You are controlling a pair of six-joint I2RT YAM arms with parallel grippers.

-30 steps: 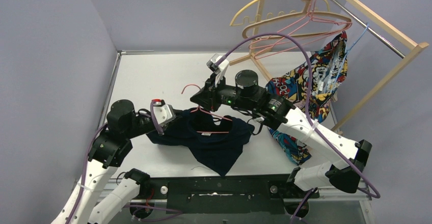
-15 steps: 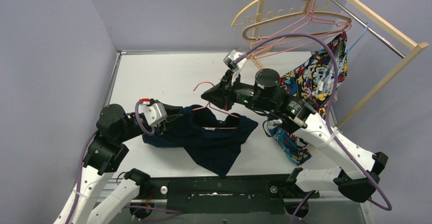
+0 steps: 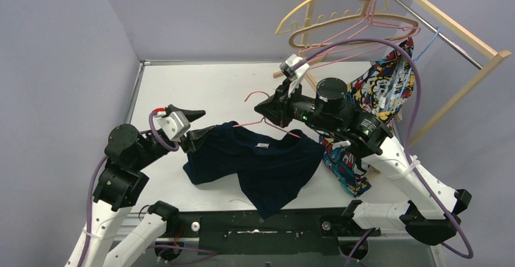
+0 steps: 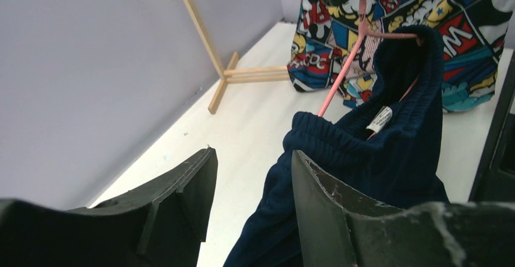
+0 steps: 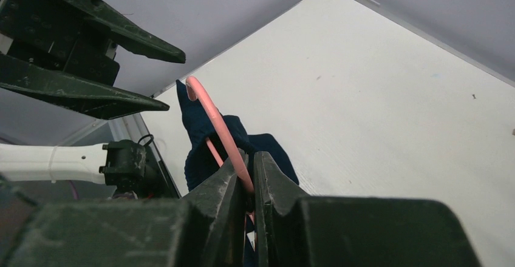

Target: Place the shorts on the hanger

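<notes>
Navy shorts (image 3: 255,164) hang above the table (image 3: 182,91), with the waistband lifted at the upper edge. There the pink hanger (image 3: 250,122) runs into the waist opening. The left wrist view shows one pink arm of the hanger (image 4: 340,76) entering the waistband beside a small white label (image 4: 379,119). One leg trails toward the near edge.

The right gripper (image 3: 265,107) holds the hanger at the neck below its hook. In its own camera the fingers are pressed together on the pink wire (image 5: 214,120), with the shorts (image 5: 200,142) bunched beyond them. The left gripper (image 3: 195,125) sits at the left end of the waistband with its fingers partly open. Dark fabric (image 4: 340,170) shows in and past the gap. Whether either finger touches the cloth cannot be told.

At the far right a wooden rack (image 3: 461,36) carries a yellow hanger (image 3: 303,6), a tan hanger (image 3: 340,25) and further thin pink ones. A comic-print garment (image 3: 371,97) hangs from it down to the table.

The table is white and matte. Plain lilac-grey walls (image 3: 61,67) close it in on the left and behind.

The hanger's lower bar is hidden inside the shorts, and the right arm covers part of the comic-print garment.
</notes>
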